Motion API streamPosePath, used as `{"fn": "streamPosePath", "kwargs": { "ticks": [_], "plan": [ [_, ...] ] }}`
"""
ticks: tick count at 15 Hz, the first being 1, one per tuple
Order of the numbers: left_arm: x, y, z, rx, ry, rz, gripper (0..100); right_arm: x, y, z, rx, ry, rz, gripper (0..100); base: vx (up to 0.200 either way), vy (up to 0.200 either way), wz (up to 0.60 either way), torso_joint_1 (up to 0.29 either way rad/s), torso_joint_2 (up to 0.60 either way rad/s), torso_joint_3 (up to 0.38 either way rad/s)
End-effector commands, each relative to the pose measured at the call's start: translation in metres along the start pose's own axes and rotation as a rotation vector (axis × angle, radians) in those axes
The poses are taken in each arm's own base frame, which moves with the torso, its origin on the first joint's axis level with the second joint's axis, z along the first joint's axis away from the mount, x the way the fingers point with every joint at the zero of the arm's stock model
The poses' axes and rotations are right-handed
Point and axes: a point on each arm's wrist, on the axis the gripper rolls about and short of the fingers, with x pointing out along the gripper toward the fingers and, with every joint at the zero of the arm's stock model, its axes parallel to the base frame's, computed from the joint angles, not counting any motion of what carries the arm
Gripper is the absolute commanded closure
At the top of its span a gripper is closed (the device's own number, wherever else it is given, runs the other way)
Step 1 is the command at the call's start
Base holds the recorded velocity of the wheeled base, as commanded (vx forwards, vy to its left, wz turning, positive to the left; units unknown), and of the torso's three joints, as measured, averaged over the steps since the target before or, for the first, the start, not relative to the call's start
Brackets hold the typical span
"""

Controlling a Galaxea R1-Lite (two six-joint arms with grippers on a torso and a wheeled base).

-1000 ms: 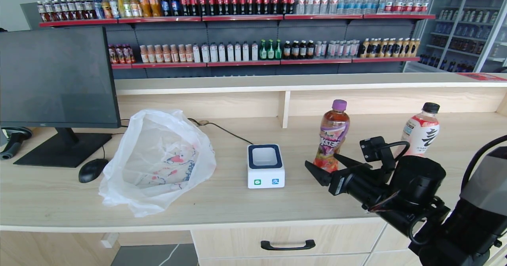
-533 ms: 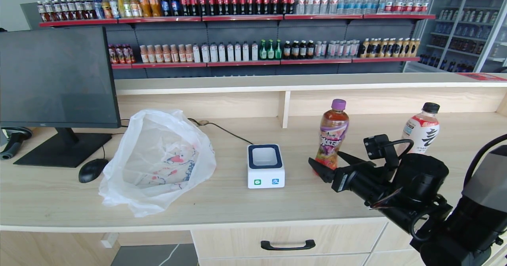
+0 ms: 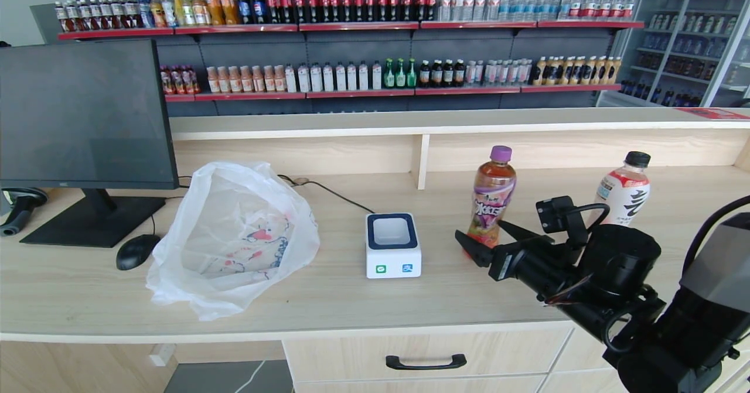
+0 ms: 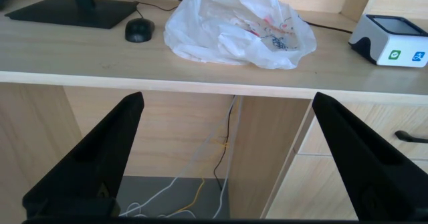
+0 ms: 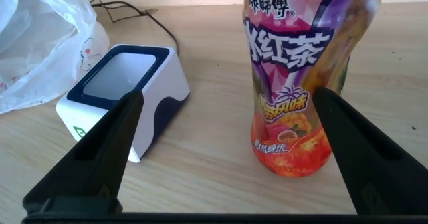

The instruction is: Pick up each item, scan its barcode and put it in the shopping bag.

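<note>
A purple-capped tea bottle [image 3: 492, 197] [image 5: 297, 83] stands upright on the wooden counter [image 3: 351, 299], right of the white barcode scanner [image 3: 392, 245] [image 5: 127, 97]. A white bottle with a black cap [image 3: 624, 191] stands farther right. My right gripper [image 3: 489, 238] [image 5: 227, 164] is open, its fingers [image 3: 471, 251] low beside the tea bottle's base, one on each side, not touching it. A crumpled white shopping bag [image 3: 234, 238] [image 4: 234, 27] lies left of the scanner. My left gripper [image 4: 224, 164] is open, in front of the counter's front edge.
A monitor [image 3: 85, 118] on its stand, a mouse [image 3: 136, 251] and a handheld scanner [image 3: 20, 208] occupy the counter's left end. A raised back ledge [image 3: 445, 120] and divider run behind. Drawers [image 3: 425, 361] sit beneath the counter; cables [image 4: 214, 177] hang beneath it.
My right gripper has moved slightly forward, bringing its open fingers closer around the tea bottle's base. The tea bottle has shifted slightly back. Nothing else moved.
</note>
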Motion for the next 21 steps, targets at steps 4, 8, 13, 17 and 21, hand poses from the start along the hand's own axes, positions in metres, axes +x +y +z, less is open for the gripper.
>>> {"fn": "streamPosePath", "kwargs": {
  "ticks": [4, 8, 13, 17, 21],
  "plan": [
    [0.0, 0.0, 0.0, 0.0, -0.001, 0.0, 0, 0.007, -0.001, -0.004, -0.001, 0.002, 0.001, 0, 0.0, 0.0, 0.0, 0.0, 0.0, 0.0],
    [0.0, 0.0, 0.0, 0.0, -0.001, 0.0, 0, 0.007, -0.004, -0.005, 0.0, 0.007, -0.011, 0, 0.0, 0.0, 0.0, 0.0, 0.0, 0.0],
    [0.0, 0.0, 0.0, 0.0, -0.001, 0.0, 0, 0.007, -0.005, -0.006, -0.001, 0.007, -0.014, 0, 0.0, 0.0, 0.0, 0.0, 0.0, 0.0],
    [0.0, 0.0, 0.0, 0.0, -0.001, 0.0, 0, 0.012, -0.006, -0.008, -0.001, 0.007, -0.012, 0, 0.0, 0.0, 0.0, 0.0, 0.0, 0.0],
    [0.0, 0.0, 0.0, 0.0, -0.001, 0.0, 0, 0.017, -0.008, -0.01, 0.0, 0.003, -0.018, 0, 0.0, 0.0, 0.0, 0.0, 0.0, 0.0]
  ]
}}
